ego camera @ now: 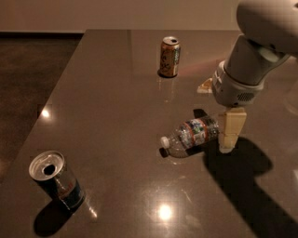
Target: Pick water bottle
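Glossy brown table (102, 116); dark floor (28, 69) left; pale wall (116, 14) behind

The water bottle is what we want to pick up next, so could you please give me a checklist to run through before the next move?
1. Target found: the water bottle lies on its side on the table, white cap pointing near-left. Ok.
2. Pincer in position: it is low at the bottle's base end. Ok.
3. Pincer open: its fingers stand well apart, one in front of the base, one behind. Ok.
4. Bottle body centred between the fingers: they are at its base end, but this view doesn't settle the centring. Cannot tell.
5. Clearance: the orange-brown can and the blue can stand well away from the bottle. Ok.
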